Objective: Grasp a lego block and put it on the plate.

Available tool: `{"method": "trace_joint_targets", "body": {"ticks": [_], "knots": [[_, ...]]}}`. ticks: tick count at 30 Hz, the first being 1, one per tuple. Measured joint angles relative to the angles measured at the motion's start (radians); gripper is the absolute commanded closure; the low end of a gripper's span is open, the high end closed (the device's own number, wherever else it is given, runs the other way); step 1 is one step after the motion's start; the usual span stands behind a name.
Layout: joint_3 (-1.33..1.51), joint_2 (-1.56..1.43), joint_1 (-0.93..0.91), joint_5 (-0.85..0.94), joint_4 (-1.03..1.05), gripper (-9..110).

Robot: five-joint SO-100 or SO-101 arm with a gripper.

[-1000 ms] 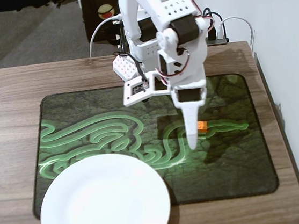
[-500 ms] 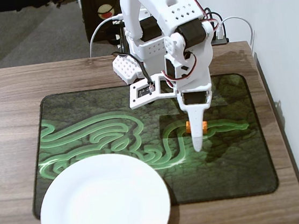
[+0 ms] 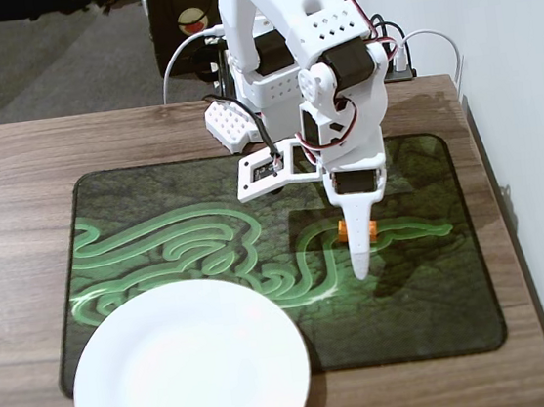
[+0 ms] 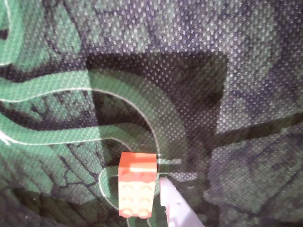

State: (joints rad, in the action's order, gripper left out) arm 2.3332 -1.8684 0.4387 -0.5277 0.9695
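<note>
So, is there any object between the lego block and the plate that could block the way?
Nothing visible does. Between the lego block and the plate lies only bare mouse mat. The gripper is right beside the block.

Open mat between brick and plate

The mat (image 3: 409,286) lies bare from the lego block (image 3: 356,230) to the plate (image 3: 190,366); nothing stands between.

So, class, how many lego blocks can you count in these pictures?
1: the orange lego block lies on the green-patterned mat, partly behind the gripper finger, right of the plate. Others could be hidden behind the arm.
</note>
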Motion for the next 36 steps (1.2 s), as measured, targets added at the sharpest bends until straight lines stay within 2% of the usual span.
{"method": "trace_joint_targets", "body": {"ticks": [36], "knots": [[0.017, 0.028, -0.043, -0.005, -0.041, 54]]}}
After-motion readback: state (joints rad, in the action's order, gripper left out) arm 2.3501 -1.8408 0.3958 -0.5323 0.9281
